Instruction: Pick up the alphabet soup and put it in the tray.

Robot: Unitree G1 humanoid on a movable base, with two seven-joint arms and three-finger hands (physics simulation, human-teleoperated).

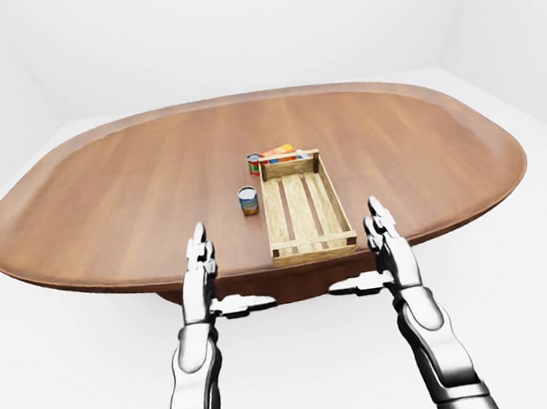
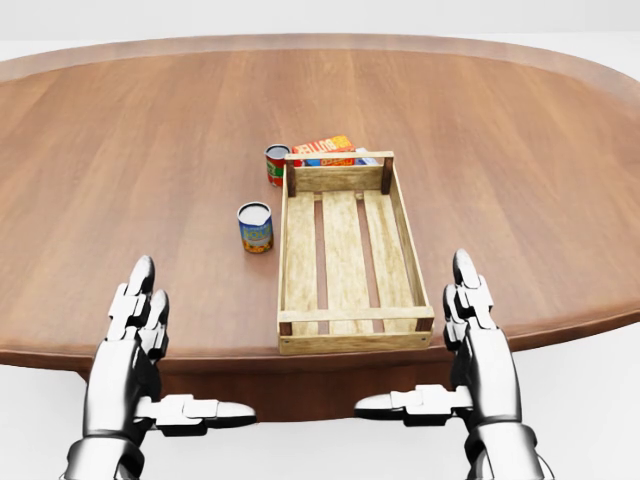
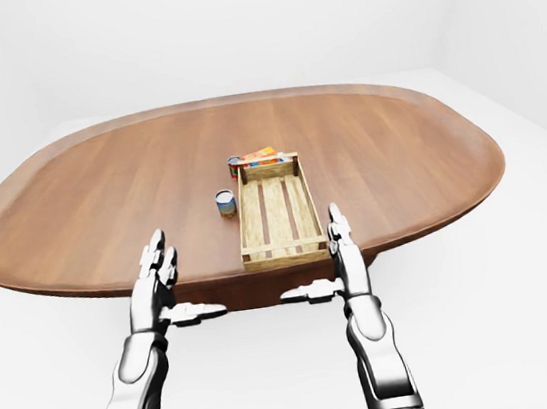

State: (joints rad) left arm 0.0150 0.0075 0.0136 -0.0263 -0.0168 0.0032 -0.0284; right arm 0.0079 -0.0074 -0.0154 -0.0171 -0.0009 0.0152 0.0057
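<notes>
Bright even light, soft faint shadows, sharp render.

Nothing here can be read for certain. The orange box (image 2: 325, 148) lying just past the top end of the wooden tray (image 2: 347, 330) carries pale lettering, but it is too small and blurred to make out. The labels on the two cans, one (image 2: 255, 229) left of the tray and one (image 2: 277, 165) by its top-left corner, show colours only.

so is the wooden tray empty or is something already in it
Empty: the head view shows only bare slats inside the tray. Both cans and the box sit outside it.
</notes>
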